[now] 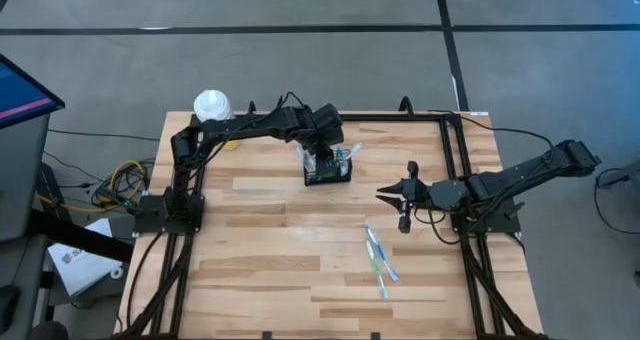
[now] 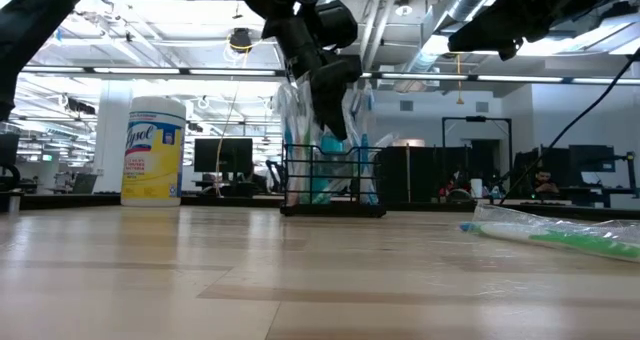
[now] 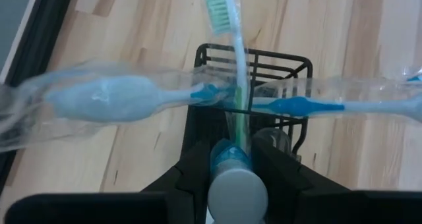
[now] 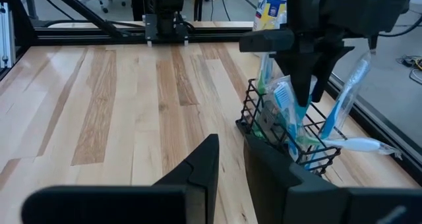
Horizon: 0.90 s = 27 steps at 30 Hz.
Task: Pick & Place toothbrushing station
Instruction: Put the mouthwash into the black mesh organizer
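Over the wire holder (image 1: 328, 170), left tool (image 3: 232, 159) is clamped on a toothpaste tube (image 3: 234, 178); right tool (image 1: 398, 194) hangs nearly closed, empty.

A white-capped yellow Lysol wipes canister (image 2: 151, 150) stands upright at the left of the low view; in the high view its white lid (image 1: 212, 105) sits at the table's far edge, upper left of centre. Two wrapped toothbrushes (image 1: 379, 261) lie flat on the wooden table (image 1: 270, 270), lower right of centre. Left of the table, yellow cables (image 1: 122, 178) and white papers (image 1: 82, 260) lie on the grey floor (image 1: 540, 70).
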Available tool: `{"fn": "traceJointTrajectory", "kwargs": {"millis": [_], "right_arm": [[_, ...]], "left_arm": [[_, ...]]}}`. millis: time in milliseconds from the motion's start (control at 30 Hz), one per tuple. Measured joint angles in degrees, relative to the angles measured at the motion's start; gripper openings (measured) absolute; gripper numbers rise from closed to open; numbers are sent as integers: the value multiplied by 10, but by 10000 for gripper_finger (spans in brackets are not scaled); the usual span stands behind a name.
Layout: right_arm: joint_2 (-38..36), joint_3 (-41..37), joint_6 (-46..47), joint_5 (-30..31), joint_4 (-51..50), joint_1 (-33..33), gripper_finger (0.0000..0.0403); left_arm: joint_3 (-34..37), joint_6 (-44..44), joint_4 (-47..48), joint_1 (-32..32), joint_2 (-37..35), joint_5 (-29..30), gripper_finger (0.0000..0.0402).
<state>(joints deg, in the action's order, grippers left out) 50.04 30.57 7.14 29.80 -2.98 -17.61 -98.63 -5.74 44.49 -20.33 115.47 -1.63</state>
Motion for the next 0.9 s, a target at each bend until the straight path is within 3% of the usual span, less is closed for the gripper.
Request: {"fn": "traceJointTrajectory", "kwargs": {"millis": [900], "right_arm": [[0, 0, 0, 0, 0, 0, 63]], "left_arm": [[13, -19, -36, -1, 0, -16, 98]]}}
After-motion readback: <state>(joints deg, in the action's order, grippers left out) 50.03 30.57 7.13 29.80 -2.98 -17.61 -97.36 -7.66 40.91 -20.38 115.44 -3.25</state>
